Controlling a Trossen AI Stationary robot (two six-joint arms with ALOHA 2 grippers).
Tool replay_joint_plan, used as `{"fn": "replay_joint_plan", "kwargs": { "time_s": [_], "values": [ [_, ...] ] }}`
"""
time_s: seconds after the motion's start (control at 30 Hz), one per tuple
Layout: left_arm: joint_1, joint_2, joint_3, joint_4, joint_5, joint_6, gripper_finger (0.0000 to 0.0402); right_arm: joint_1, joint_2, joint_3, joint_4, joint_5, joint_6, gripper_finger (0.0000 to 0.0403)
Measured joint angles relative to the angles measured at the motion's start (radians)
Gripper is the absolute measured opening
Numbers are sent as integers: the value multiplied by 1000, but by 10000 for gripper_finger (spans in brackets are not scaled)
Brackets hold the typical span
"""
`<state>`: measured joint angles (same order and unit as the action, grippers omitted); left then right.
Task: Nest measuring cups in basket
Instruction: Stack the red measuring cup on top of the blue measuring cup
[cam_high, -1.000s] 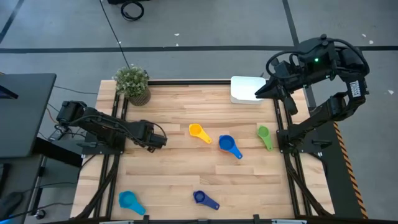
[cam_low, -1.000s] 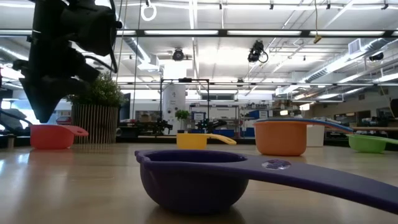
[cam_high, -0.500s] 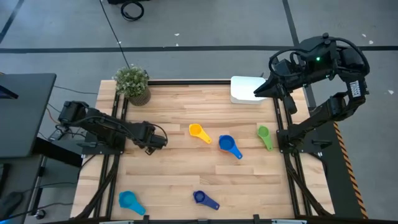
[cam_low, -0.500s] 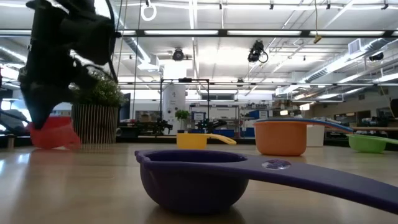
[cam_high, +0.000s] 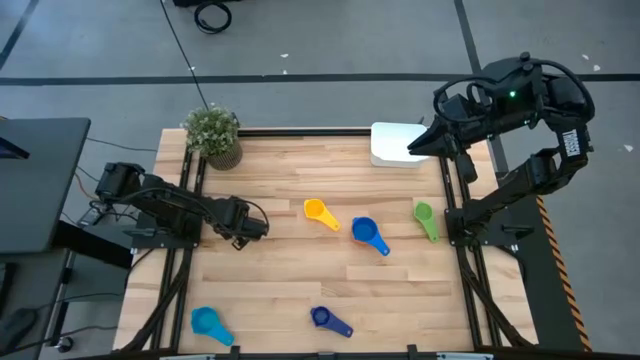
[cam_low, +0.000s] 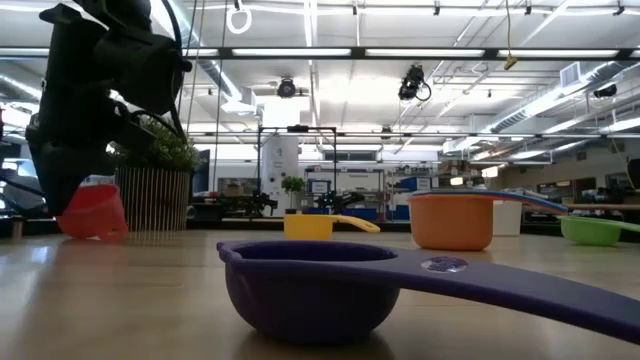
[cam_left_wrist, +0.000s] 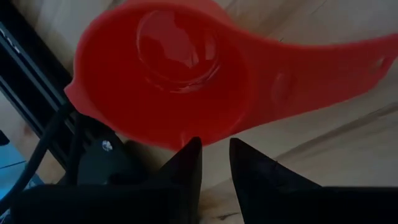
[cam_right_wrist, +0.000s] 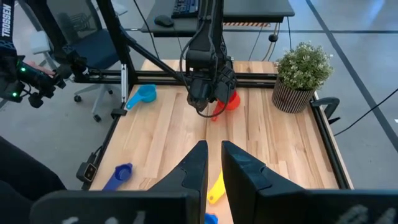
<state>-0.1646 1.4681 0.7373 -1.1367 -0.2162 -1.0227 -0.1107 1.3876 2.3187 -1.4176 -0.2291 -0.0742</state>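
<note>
My left gripper (cam_high: 247, 226) is at the table's left side, part open at the red cup (cam_low: 90, 212), which shows tilted in the low view and fills the left wrist view (cam_left_wrist: 168, 68). My right gripper (cam_right_wrist: 214, 155) hovers slightly open by the white basket (cam_high: 398, 145) at the far right corner and touches nothing. The yellow cup (cam_high: 318, 212), blue cup (cam_high: 368, 235) and green cup (cam_high: 426, 220) rest on their bases mid-table. The light blue cup (cam_high: 208, 322) and dark blue cup (cam_high: 328, 320) sit near the near edge. An orange cup (cam_low: 450, 220) shows in the low view. My left gripper presses on the red cup's bowl rim (cam_left_wrist: 186, 138) with its part-open fingers, at the side of the bowl. The fingers come from above, slanting down. The cup is tipped on the table.
A potted plant (cam_high: 214, 133) stands at the far left corner, behind the left gripper. Black frame rails run along the table's left (cam_high: 175, 270) and right (cam_high: 465, 260) edges. Bare wood lies between the red cup and the yellow cup.
The red cup stood level on the table with its handle out to the side; now it is tipped under my left gripper. The left gripper has come down slightly.
</note>
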Motion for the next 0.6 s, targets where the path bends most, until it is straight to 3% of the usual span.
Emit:
{"fn": "replay_joint_plan", "kwargs": {
  "time_s": [0.43, 0.6],
  "values": [
    [0, 0, 1, -3, -97, 52, 88, 0, 0, 0, 41, 0, 0, 52],
    [0, 0, 44, -64, -43, 37, 88, 0, 0, 0, 42, 0, 0, 52]
  ]
}}
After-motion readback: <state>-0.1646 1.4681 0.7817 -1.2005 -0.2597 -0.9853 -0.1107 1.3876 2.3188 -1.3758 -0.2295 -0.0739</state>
